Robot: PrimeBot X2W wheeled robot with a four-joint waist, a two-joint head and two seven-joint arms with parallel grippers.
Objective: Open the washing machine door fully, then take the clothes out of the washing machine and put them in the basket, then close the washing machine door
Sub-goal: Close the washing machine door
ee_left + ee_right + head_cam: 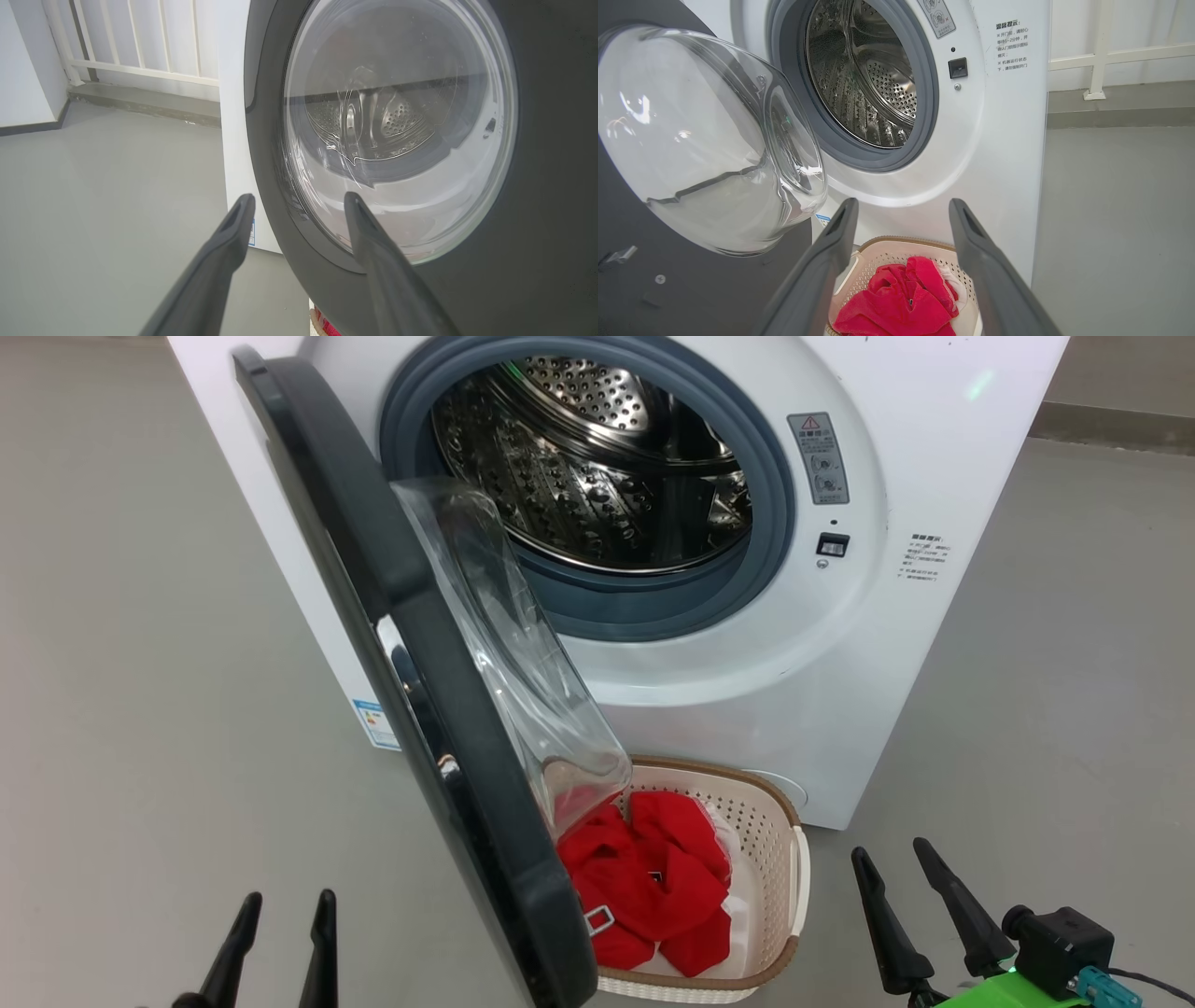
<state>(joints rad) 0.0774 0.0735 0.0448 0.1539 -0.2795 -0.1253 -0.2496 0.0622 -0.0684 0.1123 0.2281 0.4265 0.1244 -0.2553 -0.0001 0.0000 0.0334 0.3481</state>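
A: Grippers, count?
B: Two. Left gripper sat low left, right gripper low right. Both were spread wide, held nothing and touched nothing.
A: Next out?
B: One basket on the floor, just in front of the washer, nearer the right gripper. Clothes lay inside it as one heap, red with some white at its right. Couldn't count separate pieces.
A: Door?
B: One door. It stood open, hinged on the left, and its lower edge hid the basket's left side. The glass bowl bulged toward the opening. The left gripper faced its outer side, near but apart.
A: Machine?
B: One washer, white. One drum, bare perforated steel where it showed, with a grey ring around it. Two labels were right of the opening.
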